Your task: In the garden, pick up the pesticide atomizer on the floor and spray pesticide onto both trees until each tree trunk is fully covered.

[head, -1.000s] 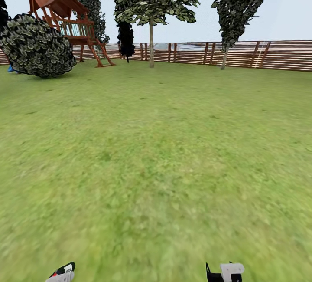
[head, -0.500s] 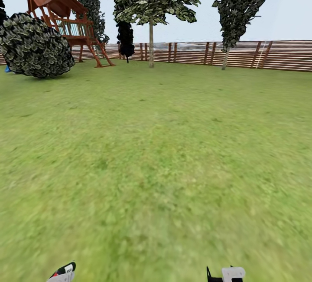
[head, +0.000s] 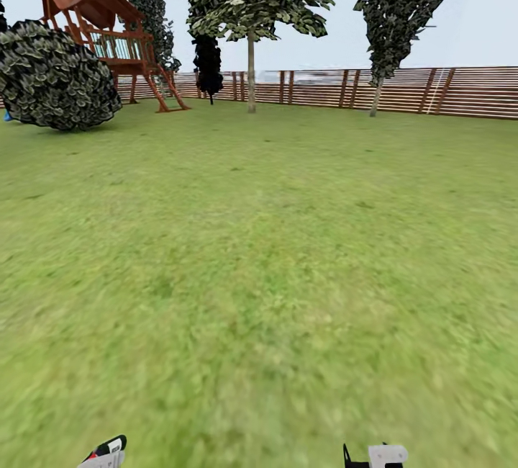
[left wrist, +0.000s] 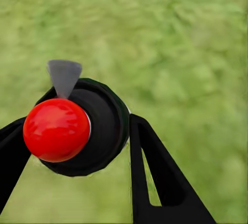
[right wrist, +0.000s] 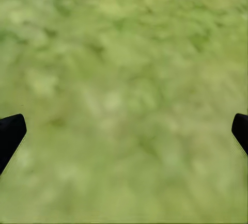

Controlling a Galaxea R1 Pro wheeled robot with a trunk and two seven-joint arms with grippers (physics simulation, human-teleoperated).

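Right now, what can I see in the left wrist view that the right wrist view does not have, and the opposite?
Left wrist view: the left gripper is closed on the pesticide atomizer, a black round body with a red ball and a grey nozzle. Right wrist view: the right gripper is open and holds nothing, its fingertips far apart. Both look down on blurry green grass.

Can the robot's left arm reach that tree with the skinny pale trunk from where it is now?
Probably not. The tree trunk stands far off by the fence, with a wide lawn between. The left gripper sits low at the robot's side, closed on the sprayer. Nothing blocks the way; it is just too far.
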